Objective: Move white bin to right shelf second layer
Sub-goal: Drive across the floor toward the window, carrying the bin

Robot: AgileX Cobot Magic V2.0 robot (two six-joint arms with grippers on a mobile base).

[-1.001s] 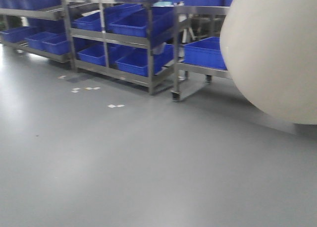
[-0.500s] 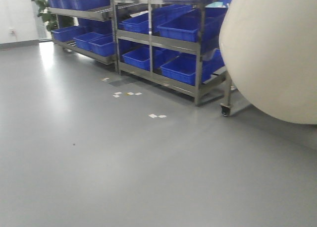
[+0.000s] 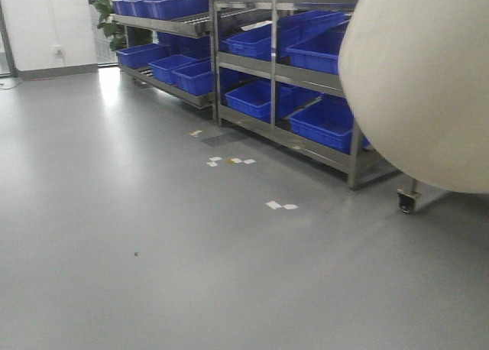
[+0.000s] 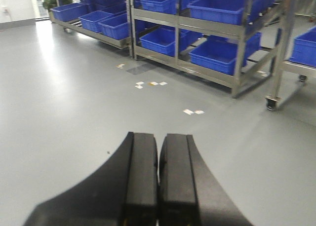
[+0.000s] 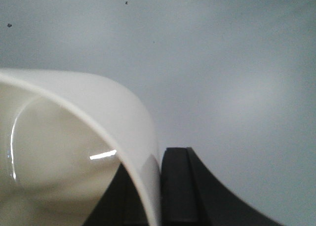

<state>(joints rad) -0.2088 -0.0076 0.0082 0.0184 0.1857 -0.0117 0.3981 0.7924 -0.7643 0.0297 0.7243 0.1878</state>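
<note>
A warehouse: steel racks (image 3: 275,67) of blue crates (image 3: 328,121) on grey floor (image 3: 153,266).

Steel shelving racks (image 3: 273,75) loaded with blue rectangular plastic crates (image 3: 327,121)
Small white paper scraps (image 3: 281,205) lie scattered on the grey floor (image 3: 114,251) before them.

Glossy smooth plastic white bin (image 3: 420,82), blue plastic crates (image 3: 328,121), steel racks (image 3: 252,63), seemingly semi-matt floor (image 3: 153,251)

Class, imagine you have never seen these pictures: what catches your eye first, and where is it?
The white bin looms huge at the right of the front view, its rim pinched by the right tool. Behind it, steel racks full of blue crates line the far side of the grey floor. The left tool hangs shut and empty above that floor.
</note>
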